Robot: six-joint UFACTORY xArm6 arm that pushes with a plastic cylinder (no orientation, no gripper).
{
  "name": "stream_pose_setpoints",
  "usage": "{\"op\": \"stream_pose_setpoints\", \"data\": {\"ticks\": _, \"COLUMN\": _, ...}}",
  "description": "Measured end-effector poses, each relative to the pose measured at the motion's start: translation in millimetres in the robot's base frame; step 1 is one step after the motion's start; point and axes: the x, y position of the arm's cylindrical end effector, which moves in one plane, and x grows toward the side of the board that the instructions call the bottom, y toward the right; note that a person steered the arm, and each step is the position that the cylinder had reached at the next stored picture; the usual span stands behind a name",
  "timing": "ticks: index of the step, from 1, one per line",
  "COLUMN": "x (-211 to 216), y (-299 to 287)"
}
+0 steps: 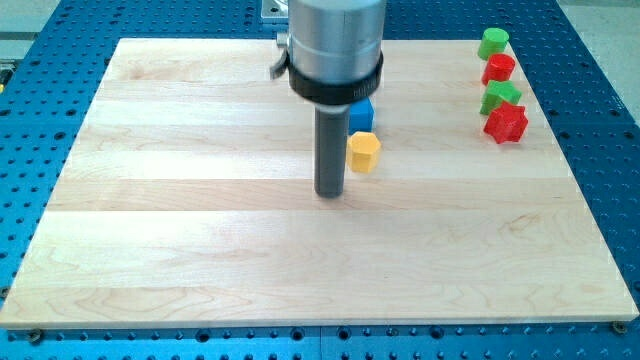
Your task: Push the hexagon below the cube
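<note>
while the rod stands mid-frame, my tip (pixel 330 193): just left of hexagon, not touching
jaws: none, only a rod
yellow hexagon (pixel 364 152): centre, directly under cube
blue cube (pixel 361 113): partly hidden by rod

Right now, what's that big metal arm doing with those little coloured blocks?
The arm's rod is sliding blocks around a wooden board. My tip sits just to the view's left of the yellow hexagon, which already lies right below the blue cube. Two green and two red blocks sit untouched at the view's top right.
</note>
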Motion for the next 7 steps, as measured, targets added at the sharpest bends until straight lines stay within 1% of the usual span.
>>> {"op": "stream_pose_setpoints", "data": {"ticks": 1, "x": 28.8, "y": 34.8}}
{"op": "stream_pose_setpoints", "data": {"ticks": 2, "x": 26.5, "y": 55.0}}
{"op": "stream_pose_setpoints", "data": {"ticks": 3, "x": -10.7, "y": 50.6}}
{"op": "stream_pose_setpoints", "data": {"ticks": 5, "x": -33.0, "y": 47.6}}
{"op": "stream_pose_setpoints", "data": {"ticks": 7, "x": -41.0, "y": 47.6}}
